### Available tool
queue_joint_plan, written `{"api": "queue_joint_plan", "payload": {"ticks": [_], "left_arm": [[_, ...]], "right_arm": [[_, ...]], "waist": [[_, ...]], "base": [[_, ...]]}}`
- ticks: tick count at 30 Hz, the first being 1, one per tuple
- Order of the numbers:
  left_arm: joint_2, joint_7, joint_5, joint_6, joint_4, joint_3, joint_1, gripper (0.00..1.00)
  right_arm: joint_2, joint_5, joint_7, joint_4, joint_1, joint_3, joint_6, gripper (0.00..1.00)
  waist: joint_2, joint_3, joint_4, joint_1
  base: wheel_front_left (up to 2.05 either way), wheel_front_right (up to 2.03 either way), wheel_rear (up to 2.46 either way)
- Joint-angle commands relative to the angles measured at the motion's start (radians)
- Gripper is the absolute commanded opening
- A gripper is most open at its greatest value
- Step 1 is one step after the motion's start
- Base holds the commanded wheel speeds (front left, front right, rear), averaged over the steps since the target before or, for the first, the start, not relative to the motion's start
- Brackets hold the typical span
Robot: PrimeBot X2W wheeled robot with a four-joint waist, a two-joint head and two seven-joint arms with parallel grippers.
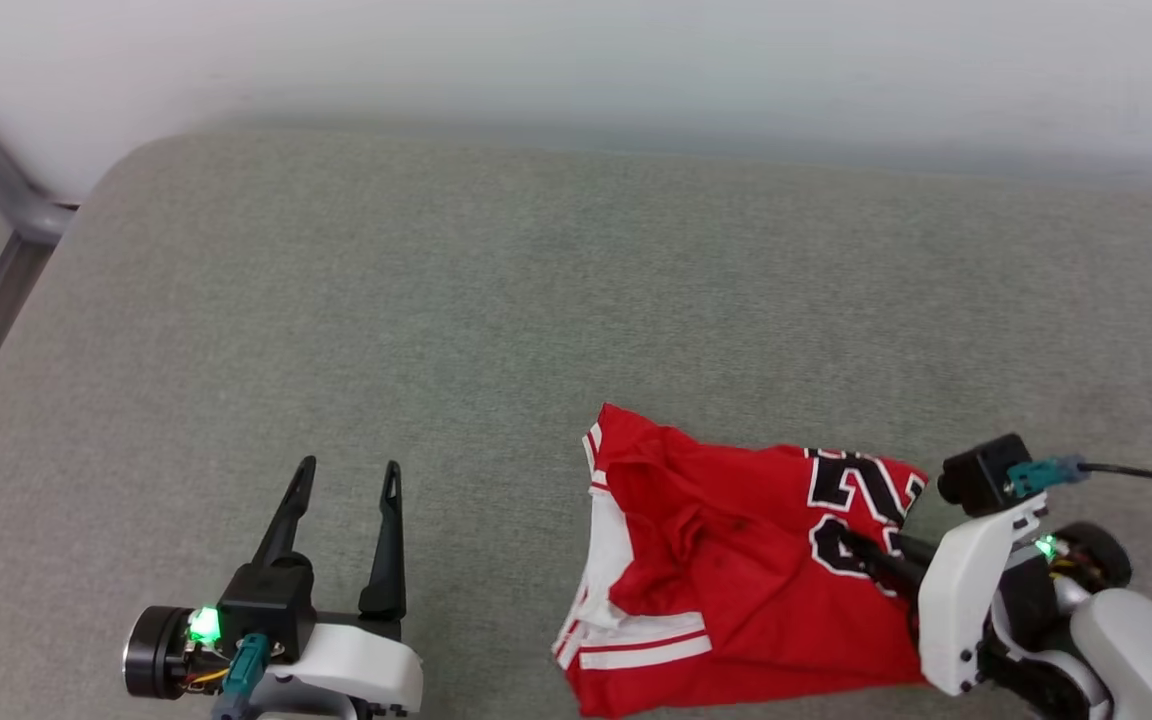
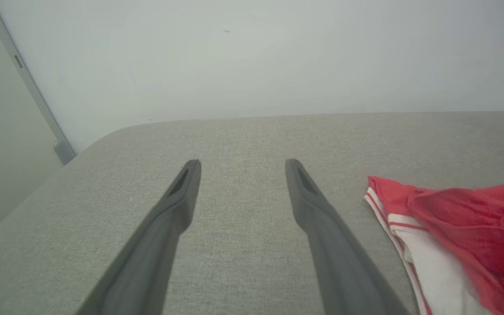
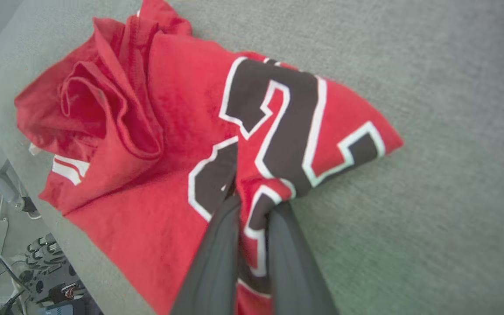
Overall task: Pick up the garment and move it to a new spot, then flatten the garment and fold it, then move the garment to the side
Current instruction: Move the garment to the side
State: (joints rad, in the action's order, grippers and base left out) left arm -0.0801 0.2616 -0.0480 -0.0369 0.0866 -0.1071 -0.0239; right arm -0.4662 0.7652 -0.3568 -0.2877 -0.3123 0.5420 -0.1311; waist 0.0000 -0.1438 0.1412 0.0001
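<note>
Red jersey garment (image 1: pixel 736 580) lies crumpled at the near edge of a grey woven cushion (image 1: pixel 436 300); right gripper (image 3: pixel 256 203) pinches its printed fold, left gripper (image 1: pixel 349 467) gapes empty.

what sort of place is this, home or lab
Probably a lab or test room, not certain: a grey fabric-covered platform against a bare pale wall, with cables and electronics below its edge.

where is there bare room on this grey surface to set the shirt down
Free: the broad stretch of grey surface between the garment and the wall, and the left side around the open left gripper. Crowded: the front right, where the garment lies bunched with the right gripper shut on it.
</note>
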Motion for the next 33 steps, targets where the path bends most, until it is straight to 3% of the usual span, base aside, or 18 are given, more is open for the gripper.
{"api": "queue_joint_plan", "payload": {"ticks": [1,8,18,23,33], "left_arm": [[0.002,0.005,0.002,-0.005,-0.006,0.008,0.011,1.0],[0.002,0.004,-0.004,-0.009,-0.029,0.026,0.041,1.0],[-0.002,0.004,0.004,-0.004,-0.068,0.041,0.012,1.0],[-0.008,0.004,0.015,0.002,-0.094,0.038,-0.018,1.0],[-0.022,0.004,0.03,0.018,-0.149,0.031,-0.099,1.0]], "right_arm": [[-0.022,-0.021,0.011,0.017,-0.022,0.011,0.001,0.0],[-0.148,-0.115,0.01,0.116,-0.082,0.042,0.001,0.0],[-0.289,-0.136,-0.043,0.213,-0.109,-0.064,0.001,0.0],[-0.371,-0.145,-0.084,0.186,-0.15,-0.134,0.001,0.0],[-0.52,-0.224,-0.16,0.076,-0.193,-0.277,0.001,0.0]], "waist": [[0.0,0.016,-0.027,-0.0001],[0.0,0.028,-0.137,-0.0001],[0.0,-0.034,-0.262,-0.0001],[0.0,-0.095,-0.272,-0.0001],[0.0,-0.243,-0.224,-0.0001]], "base": [[0.0,0.0,0.0],[0.0,0.0,0.0],[0.0,0.0,0.0],[0.0,0.0,0.0],[0.0,0.0,0.0]]}}
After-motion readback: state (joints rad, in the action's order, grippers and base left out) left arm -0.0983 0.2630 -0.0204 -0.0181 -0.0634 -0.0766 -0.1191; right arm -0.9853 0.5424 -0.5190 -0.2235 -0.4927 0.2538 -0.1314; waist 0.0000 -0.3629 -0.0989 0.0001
